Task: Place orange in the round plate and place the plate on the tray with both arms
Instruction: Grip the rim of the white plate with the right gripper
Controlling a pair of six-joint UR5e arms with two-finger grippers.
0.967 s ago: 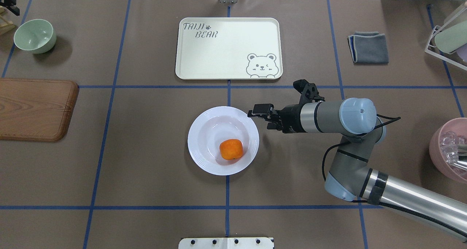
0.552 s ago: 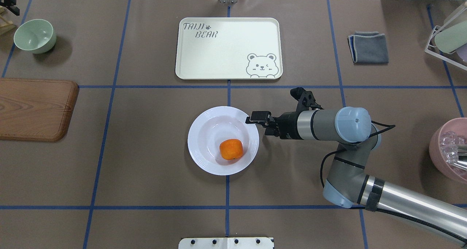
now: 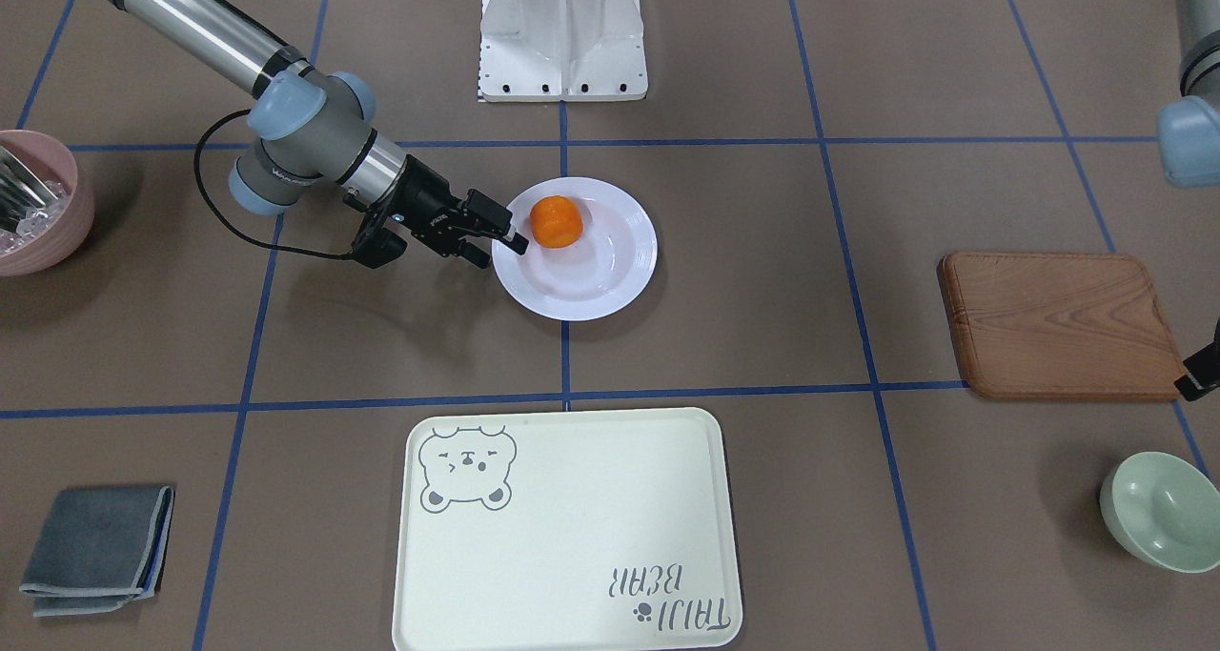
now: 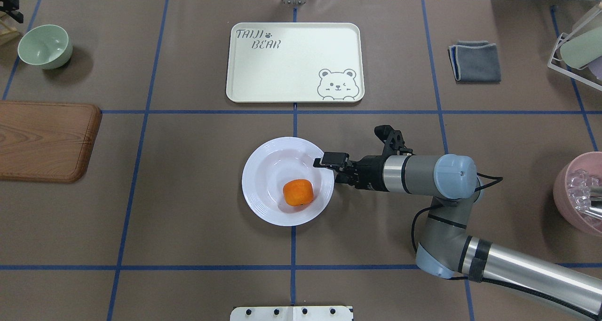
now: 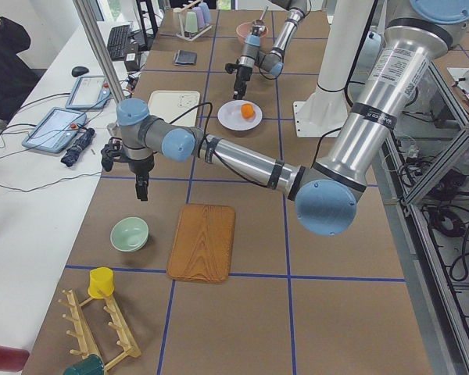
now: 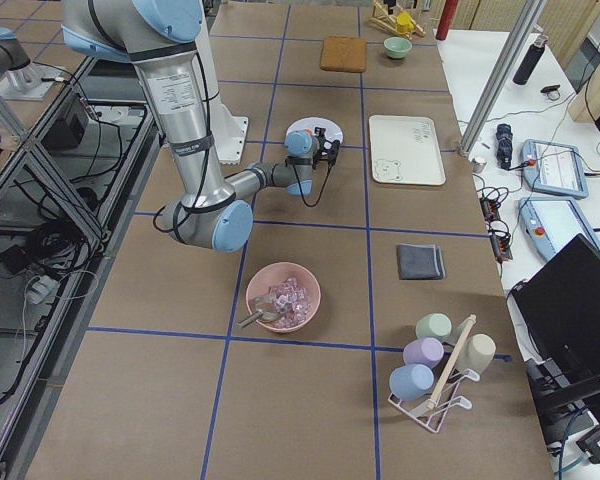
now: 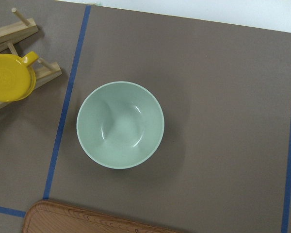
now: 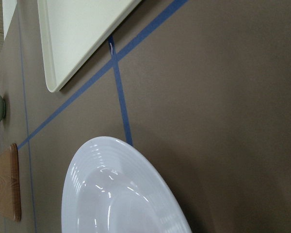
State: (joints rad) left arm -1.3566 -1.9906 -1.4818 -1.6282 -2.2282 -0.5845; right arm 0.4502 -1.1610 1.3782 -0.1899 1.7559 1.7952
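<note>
Orange point(image 4: 297, 192) already in the plate point(image 4: 256, 203), the right gripper point(image 4: 328, 168) straddles the rim, jaws apart, seemingly ready to clamp; the distant left gripper point(image 5: 142, 190), state unclear, must join for the tray point(image 4: 291, 62).

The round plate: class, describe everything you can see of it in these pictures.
The plate is round, glossy white and ceramic-looking, with a wide ridged rim and a shallow well. It lies flat on the brown table, apart from the tray. The orange sits in its well, off-centre. The open right gripper overlaps its rim on one side; contact cannot be told.
</note>
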